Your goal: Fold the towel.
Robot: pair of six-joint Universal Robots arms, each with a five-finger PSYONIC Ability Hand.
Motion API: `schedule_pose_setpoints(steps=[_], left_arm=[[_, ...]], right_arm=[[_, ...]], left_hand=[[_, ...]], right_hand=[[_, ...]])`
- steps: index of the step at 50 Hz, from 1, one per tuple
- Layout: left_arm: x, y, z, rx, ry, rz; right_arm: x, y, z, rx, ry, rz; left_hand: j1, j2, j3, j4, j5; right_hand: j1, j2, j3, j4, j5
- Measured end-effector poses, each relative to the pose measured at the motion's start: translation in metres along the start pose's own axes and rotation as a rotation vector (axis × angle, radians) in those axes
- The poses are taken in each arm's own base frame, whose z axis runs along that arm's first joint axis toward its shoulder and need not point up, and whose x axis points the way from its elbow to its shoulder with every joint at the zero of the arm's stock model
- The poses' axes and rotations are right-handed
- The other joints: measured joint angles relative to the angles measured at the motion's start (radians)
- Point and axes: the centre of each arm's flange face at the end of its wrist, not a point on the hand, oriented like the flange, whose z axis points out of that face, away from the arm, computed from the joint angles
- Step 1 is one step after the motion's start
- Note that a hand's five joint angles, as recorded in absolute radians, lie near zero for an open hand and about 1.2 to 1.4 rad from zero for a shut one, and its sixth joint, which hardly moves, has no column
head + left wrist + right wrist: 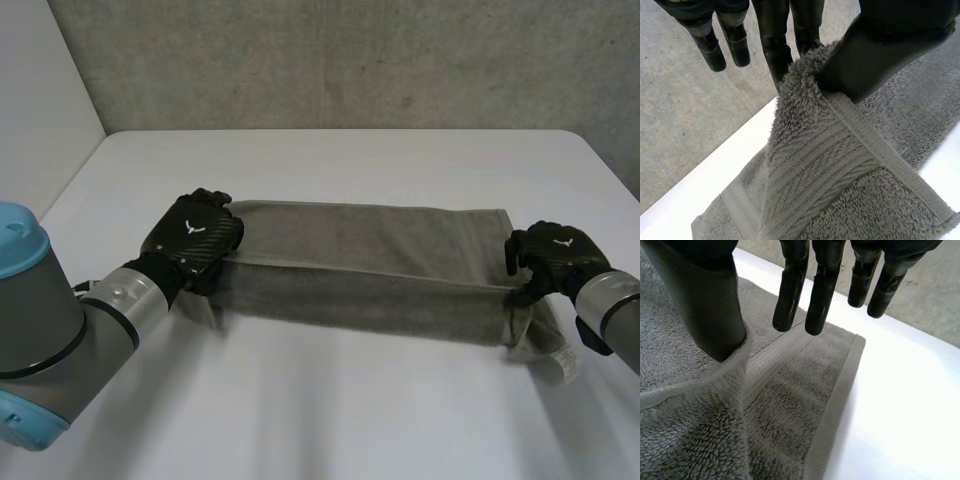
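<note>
My left hand (195, 238) pinches the near left corner of the towel (370, 275), lifted. My right hand (553, 255), fingers straight, carries the near right edge on its thumb. Farther off, the towel lies flat across the table (330, 160).

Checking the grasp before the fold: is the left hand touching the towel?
Touching. The left wrist view shows the left hand pinching the raised towel between thumb and fingers.
</note>
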Motion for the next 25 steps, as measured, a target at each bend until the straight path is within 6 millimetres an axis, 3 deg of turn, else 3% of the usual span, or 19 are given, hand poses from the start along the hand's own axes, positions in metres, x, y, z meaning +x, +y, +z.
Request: schedule_pose_setpoints(steps=[8,15,17,21,23,25], left_arm=[[0.001,0.000,-0.003,0.000,0.001,-0.001],[0.002,0.001,-0.004,-0.006,0.005,-0.002],[0.002,0.001,-0.005,-0.008,0.006,-0.003],[0.003,0.000,-0.007,-0.016,0.007,-0.006],[0.002,-0.001,-0.010,-0.023,0.006,-0.010],[0.000,-0.003,-0.013,-0.030,0.002,-0.018]], right_arm=[[0.003,-0.005,-0.011,0.013,-0.017,-0.003],[-0.003,0.011,-0.013,-0.053,-0.051,-0.010],[-0.005,0.016,-0.013,-0.077,-0.062,-0.009],[-0.007,0.019,-0.015,-0.103,-0.087,0.000],[-0.006,0.016,-0.018,-0.105,-0.113,0.011],[-0.001,0.006,-0.023,-0.090,-0.142,0.023]], left_hand=[[0.000,0.000,0.000,0.000,0.000],[0.000,-0.001,0.000,0.000,0.000],[0.000,-0.001,0.000,0.000,0.000],[0.000,-0.001,0.000,0.000,0.000],[0.000,-0.001,0.000,0.000,0.000],[0.000,-0.001,0.000,0.000,0.000]], right_hand=[[0.000,0.000,0.000,0.000,0.001],[0.021,0.019,0.000,0.000,0.029],[0.060,0.063,0.000,0.000,0.072],[0.364,0.367,0.000,0.000,0.372],[0.501,0.507,0.000,0.000,0.528],[0.501,0.508,0.000,0.000,0.535]])
